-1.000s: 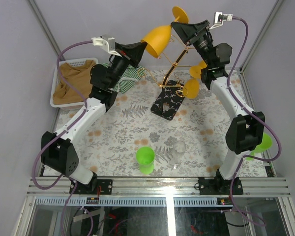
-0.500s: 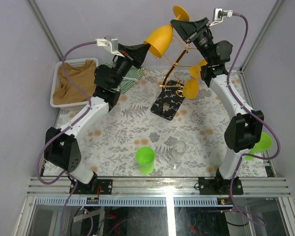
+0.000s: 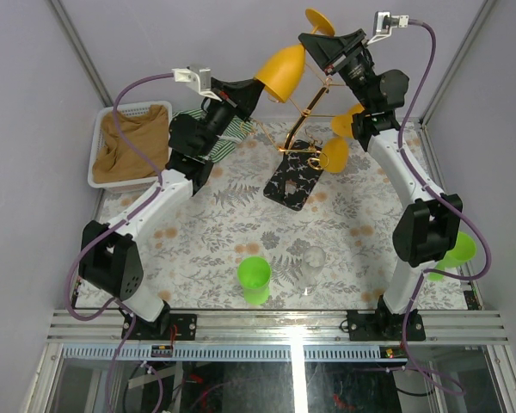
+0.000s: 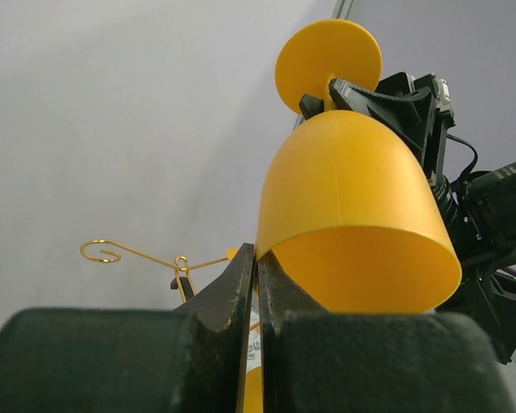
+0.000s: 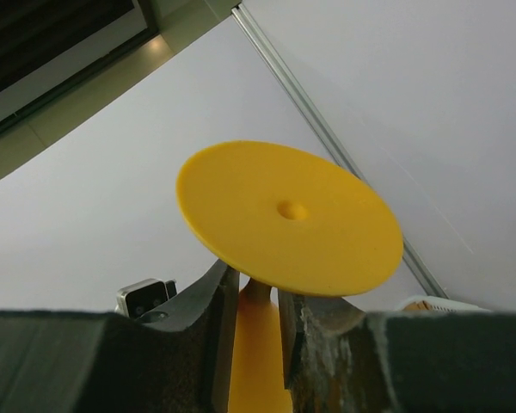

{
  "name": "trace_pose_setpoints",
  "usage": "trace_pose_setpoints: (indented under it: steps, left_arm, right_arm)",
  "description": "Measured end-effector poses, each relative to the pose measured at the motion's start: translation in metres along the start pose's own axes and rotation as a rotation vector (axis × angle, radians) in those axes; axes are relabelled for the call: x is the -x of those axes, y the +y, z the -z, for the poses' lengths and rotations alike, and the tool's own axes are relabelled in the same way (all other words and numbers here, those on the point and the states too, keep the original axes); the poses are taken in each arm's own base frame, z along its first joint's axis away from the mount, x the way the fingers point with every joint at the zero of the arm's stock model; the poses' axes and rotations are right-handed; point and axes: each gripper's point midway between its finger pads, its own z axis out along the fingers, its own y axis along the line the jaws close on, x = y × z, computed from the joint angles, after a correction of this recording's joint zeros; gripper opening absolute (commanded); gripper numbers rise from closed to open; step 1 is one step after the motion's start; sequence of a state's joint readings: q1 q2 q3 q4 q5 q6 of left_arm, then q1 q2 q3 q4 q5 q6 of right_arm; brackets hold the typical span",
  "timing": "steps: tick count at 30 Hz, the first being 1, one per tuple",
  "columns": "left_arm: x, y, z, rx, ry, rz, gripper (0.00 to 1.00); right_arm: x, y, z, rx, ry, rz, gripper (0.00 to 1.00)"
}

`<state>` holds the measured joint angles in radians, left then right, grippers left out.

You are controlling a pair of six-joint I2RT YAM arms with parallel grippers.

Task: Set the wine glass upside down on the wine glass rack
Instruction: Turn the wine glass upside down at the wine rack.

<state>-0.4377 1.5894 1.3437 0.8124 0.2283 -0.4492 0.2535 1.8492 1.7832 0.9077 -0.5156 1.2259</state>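
The orange wine glass hangs upside down high in the air, its foot uppermost. My left gripper is shut on the bowl's rim; in the left wrist view the bowl sits right above that gripper. My right gripper is part open around the stem just under the foot, its fingertips either side. The gold wine glass rack stands below on its black floral base. One curled hook arm shows in the left wrist view.
Two other orange glasses hang on the rack's right side. A green cup and a clear glass stand near the front. A white basket with brown cloth and a striped cloth lie left. Another green cup stands right.
The wine glass has stayed about where it was, held by the left gripper. The left arm has barely moved; the right gripper has shifted only slightly.
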Motion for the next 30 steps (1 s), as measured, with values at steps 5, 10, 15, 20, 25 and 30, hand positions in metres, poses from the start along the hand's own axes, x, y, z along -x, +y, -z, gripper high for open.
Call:
trace_pose_setpoints:
  steps: [5,10,15,20,25,30]
  left_arm:
    - [0.000,0.000,0.000,-0.001,0.000,0.000,0.00]
    - [0.001,-0.003,-0.003,-0.008,-0.004,0.001,0.00]
    - [0.000,-0.002,-0.004,-0.003,-0.007,0.001,0.00]
    - [0.000,0.001,-0.005,0.008,-0.010,0.001,0.00]
    - [-0.005,0.009,-0.005,0.037,-0.011,0.004,0.00]
    - [-0.011,0.015,-0.006,0.053,-0.004,0.005,0.20]
  right_arm:
    - [0.000,-0.001,0.000,-0.005,0.003,0.009,0.43]
    - [0.000,-0.003,0.000,-0.008,0.004,0.022,0.46]
    - [0.000,-0.004,0.001,-0.011,0.005,0.025,0.46]
    - [-0.002,-0.008,0.002,-0.021,0.006,0.023,0.33]
    - [-0.002,-0.008,0.003,-0.023,0.007,0.007,0.15]
    - [-0.002,-0.005,0.004,-0.020,0.009,-0.005,0.00]
